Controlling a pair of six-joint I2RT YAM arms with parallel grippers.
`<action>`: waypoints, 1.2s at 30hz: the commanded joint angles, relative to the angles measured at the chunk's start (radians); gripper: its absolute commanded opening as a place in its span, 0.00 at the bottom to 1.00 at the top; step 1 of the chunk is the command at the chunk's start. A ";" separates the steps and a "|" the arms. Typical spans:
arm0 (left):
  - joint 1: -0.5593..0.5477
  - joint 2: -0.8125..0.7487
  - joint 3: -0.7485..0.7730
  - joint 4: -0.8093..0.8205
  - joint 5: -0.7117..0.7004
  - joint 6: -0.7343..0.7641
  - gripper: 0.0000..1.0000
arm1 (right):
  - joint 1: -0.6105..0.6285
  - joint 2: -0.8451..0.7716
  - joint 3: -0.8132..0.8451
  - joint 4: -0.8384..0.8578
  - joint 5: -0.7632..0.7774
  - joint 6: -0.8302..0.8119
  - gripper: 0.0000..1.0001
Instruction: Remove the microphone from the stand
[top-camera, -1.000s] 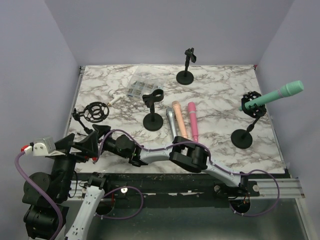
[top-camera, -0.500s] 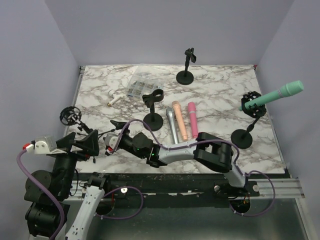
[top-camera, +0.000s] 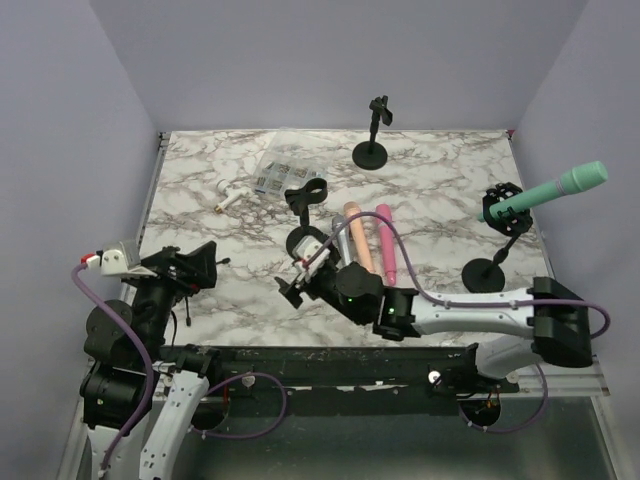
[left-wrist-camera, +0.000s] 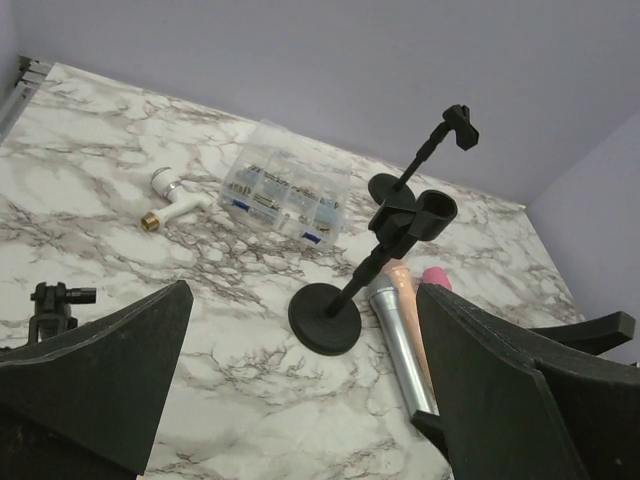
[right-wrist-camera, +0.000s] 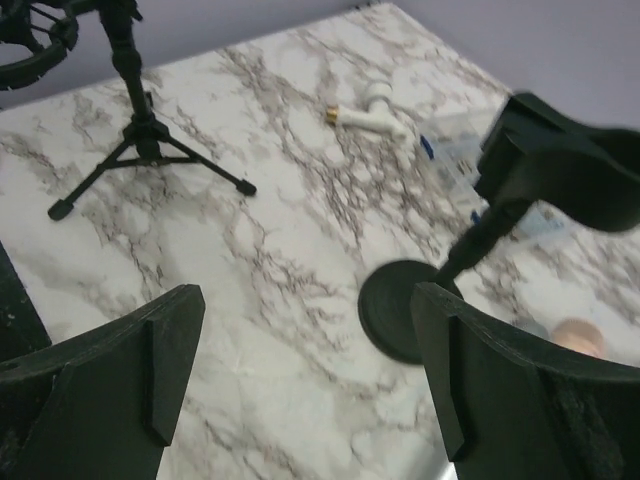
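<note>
Top external view: the green microphone (top-camera: 545, 193) is held aslant in its stand (top-camera: 490, 264), well to the right of the right gripper (top-camera: 292, 270), whose fingers are spread and hold nothing. It is judged light, rigid and smooth. The bare handle beside the clip is best gripped.

On the table (top-camera: 190, 180), at the far edge near centre, a small stand (top-camera: 371, 152). Nearer and to the left of it, a parts box (top-camera: 277, 172), with a pipe fitting (top-camera: 230, 197) just left of the box. Nearer again, about mid-table, a clip stand (top-camera: 307, 195). Just right of its base, three loose microphones (top-camera: 357, 240) flat on the table, side by side, lengthwise near to far. At the right edge, well apart from these, the stand (top-camera: 486, 275), with the microphone (top-camera: 545, 191) tilted in its holder, head up toward the right. Far off to the left of the clip stand, a tripod (right-wrist-camera: 140, 140).
</note>
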 joint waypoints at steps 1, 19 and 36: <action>-0.004 0.023 -0.031 0.098 0.062 -0.026 0.98 | 0.006 -0.182 -0.087 -0.347 0.200 0.272 0.94; -0.003 0.089 -0.127 0.275 0.121 -0.023 0.99 | -0.023 -0.570 0.404 -1.368 0.828 0.848 0.99; -0.004 0.060 -0.135 0.252 0.116 -0.016 0.99 | -0.513 -0.141 0.861 -1.304 0.551 0.532 0.99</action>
